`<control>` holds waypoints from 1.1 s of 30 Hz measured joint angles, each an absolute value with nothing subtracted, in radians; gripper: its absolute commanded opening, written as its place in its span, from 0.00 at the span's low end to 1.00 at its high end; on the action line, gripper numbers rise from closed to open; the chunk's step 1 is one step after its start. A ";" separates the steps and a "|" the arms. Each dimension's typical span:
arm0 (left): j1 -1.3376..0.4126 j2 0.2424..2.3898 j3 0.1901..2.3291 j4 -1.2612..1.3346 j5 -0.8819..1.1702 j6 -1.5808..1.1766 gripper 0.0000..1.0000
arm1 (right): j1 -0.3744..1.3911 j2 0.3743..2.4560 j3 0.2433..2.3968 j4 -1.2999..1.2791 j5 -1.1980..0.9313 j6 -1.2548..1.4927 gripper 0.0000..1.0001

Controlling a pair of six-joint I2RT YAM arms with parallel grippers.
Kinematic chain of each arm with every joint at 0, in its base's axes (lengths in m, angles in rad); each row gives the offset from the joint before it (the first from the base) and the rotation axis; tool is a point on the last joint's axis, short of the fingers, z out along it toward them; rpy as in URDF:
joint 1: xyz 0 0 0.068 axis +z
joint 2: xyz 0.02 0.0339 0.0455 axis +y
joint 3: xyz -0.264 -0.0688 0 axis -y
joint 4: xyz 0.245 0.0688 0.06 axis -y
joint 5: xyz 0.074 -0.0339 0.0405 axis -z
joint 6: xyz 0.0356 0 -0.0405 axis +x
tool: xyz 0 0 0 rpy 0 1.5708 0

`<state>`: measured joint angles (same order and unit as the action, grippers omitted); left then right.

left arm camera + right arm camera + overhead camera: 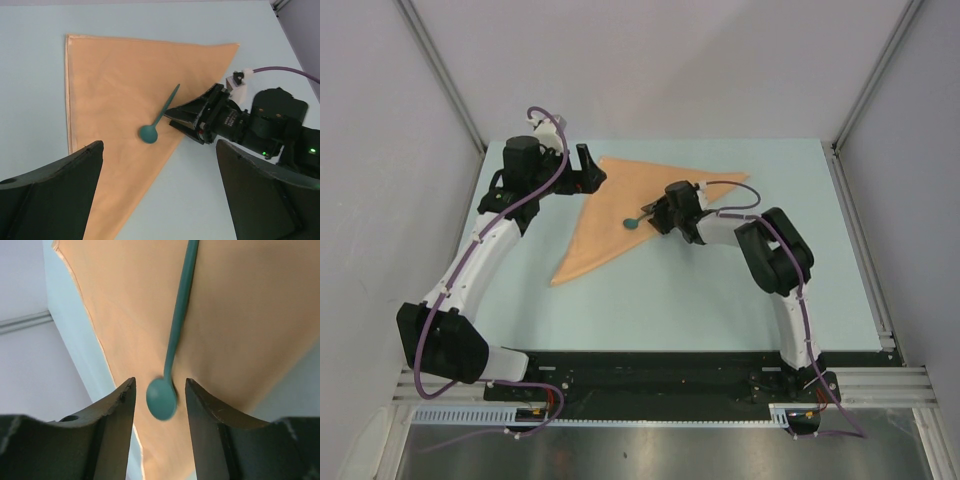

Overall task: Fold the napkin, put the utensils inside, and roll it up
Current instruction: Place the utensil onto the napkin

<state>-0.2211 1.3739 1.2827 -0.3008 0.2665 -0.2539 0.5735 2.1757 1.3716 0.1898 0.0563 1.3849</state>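
The peach-orange napkin (620,210) lies flat on the table, folded into a triangle. The teal spoon (633,223) rests on it near the triangle's long right edge. My right gripper (652,215) is low at that edge and stands open. In the right wrist view the spoon's rounded head (161,399) shows between the fingers with a gap on each side, slightly blurred. My left gripper (588,165) hangs wide open above the napkin's far left corner, holding nothing; its wrist view looks down on the napkin (115,80), the spoon (149,133) and the right gripper (170,117).
The pale blue table (720,290) is ringed by grey walls, with metal rails at the back corners. The arms' bases sit on a black rail (660,375) at the near edge.
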 measured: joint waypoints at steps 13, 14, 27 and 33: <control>-0.221 1.374 1.283 -0.301 0.279 -0.254 0.99 | 0.359 1.777 1.272 0.136 0.019 0.873 0.50; -0.221 1.374 1.283 -0.300 0.284 -0.254 0.99 | 0.311 1.777 1.272 0.130 -0.007 0.844 0.50; -0.221 1.377 1.283 -0.295 0.287 -0.253 0.99 | -0.019 2.080 1.348 0.022 -0.299 0.633 0.43; -0.221 1.414 1.283 -0.295 0.284 -0.252 0.99 | -0.061 2.191 1.456 0.036 -0.363 0.627 0.43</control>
